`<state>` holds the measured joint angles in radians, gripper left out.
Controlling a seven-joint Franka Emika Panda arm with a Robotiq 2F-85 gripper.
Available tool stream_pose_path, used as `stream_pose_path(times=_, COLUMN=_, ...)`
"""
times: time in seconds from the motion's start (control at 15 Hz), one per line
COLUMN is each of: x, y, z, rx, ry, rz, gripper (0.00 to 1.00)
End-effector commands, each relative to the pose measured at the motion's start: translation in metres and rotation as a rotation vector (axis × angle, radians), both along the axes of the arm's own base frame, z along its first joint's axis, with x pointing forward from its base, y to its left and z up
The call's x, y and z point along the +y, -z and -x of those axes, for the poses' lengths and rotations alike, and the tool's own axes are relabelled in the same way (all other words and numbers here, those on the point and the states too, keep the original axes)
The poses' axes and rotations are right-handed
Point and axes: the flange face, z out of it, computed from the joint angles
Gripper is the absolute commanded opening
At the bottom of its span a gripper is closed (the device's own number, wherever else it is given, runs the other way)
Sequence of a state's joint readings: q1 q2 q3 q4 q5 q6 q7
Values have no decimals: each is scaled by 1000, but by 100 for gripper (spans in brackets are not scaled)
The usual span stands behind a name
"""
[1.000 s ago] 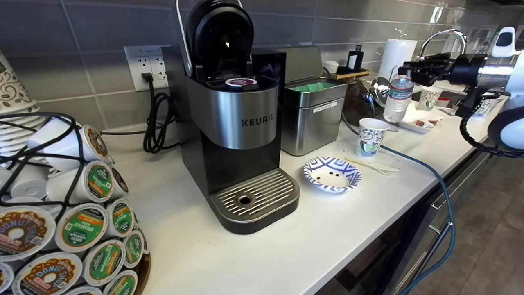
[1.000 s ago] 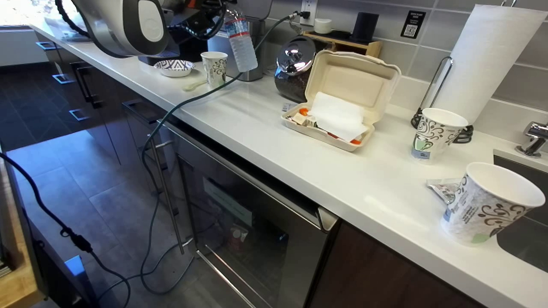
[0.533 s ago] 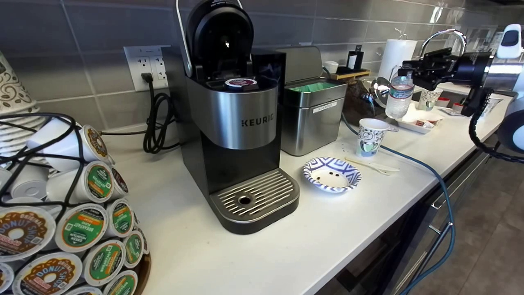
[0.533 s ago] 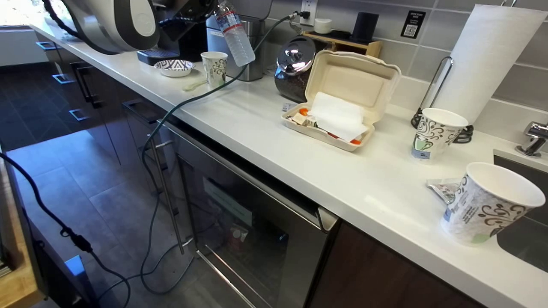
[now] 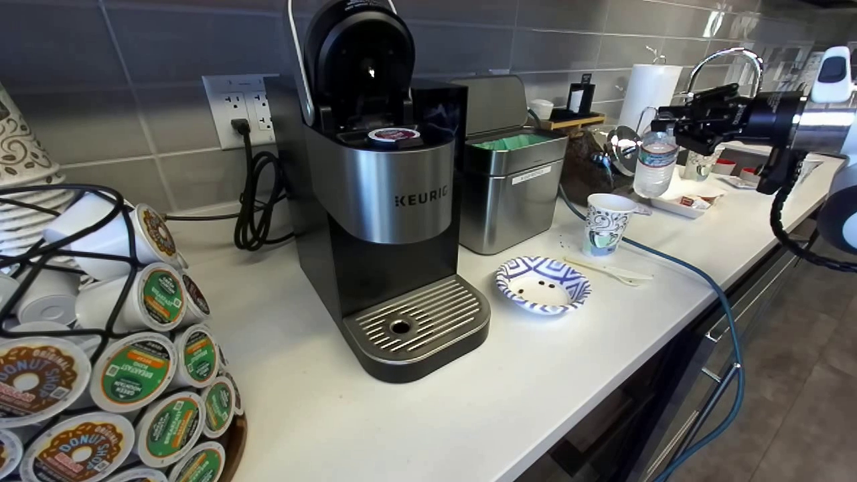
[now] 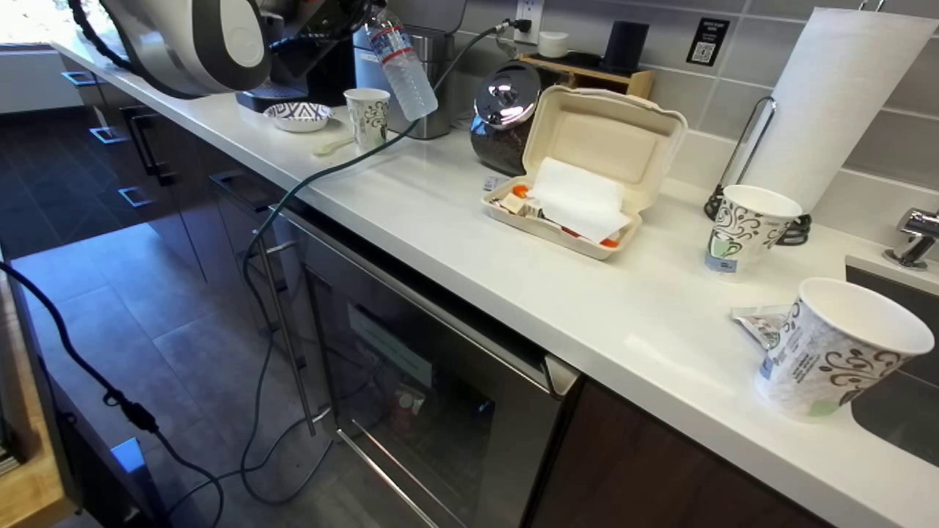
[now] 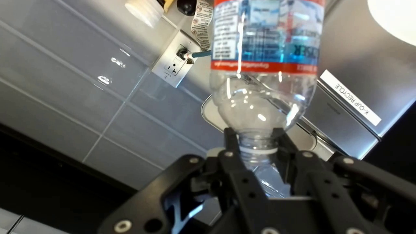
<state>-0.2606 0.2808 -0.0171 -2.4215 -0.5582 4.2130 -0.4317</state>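
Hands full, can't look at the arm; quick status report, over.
End effector clamped on the water bottle, at its neck. Bottle tilted, hanging above the counter. One paper cup close by, possibly in the way.

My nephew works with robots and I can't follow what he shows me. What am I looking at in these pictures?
It's a robot arm with a black claw at its end, working at a kitchen counter. Two cameras stand outside the robot and look at it from different places. Another rides on the arm's wrist, so its picture shows the claw up close.

The claw is shut around the neck of a clear plastic bottle; in an exterior view the bottle slants, neck uppermost.

On the counter are a coffee maker, a metal bin, a patterned bowl, paper cups, an open takeout box and a roll of paper towels.
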Motion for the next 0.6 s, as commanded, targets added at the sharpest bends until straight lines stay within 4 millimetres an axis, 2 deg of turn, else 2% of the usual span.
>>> stream_pose_path(times=0.0, x=14, y=-8, z=1, rx=-27, ry=5, rz=65, gripper=8)
stream_pose_path(times=0.27, x=31, y=-12, z=-3, rx=-59, ry=27, rz=224, gripper=8)
stream_pose_path(times=0.53, x=32, y=-9, z=-6, rx=-63, ry=30, rz=334, gripper=8)
